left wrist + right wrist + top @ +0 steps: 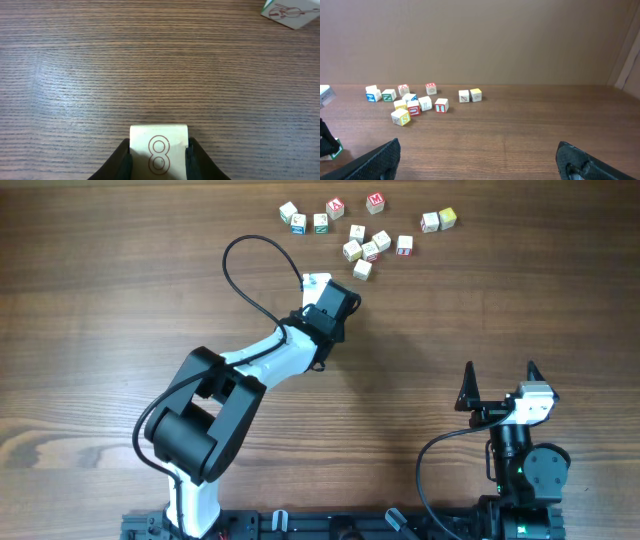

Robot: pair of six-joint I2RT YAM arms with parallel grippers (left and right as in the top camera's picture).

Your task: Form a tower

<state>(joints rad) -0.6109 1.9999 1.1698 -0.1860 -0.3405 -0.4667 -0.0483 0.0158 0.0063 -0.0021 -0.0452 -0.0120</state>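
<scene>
My left gripper point(159, 161) is shut on a cream cube point(159, 150) whose top face bears a brown outlined 8; the cube sits low over the wooden table. In the overhead view that gripper point(318, 285) is left of the table's middle, just short of the scattered letter cubes point(365, 245). A tower is not in view; only single cubes show. My right gripper point(500, 380) stands open near the front right, nothing between its fingers point(380, 160), and faces the cubes point(412, 105) from a distance.
A loose cube point(292, 12) with a violin picture lies ahead and to the right of the left gripper. Two cubes point(438, 220) sit apart at the back right. A black cable point(250, 275) loops behind the left arm.
</scene>
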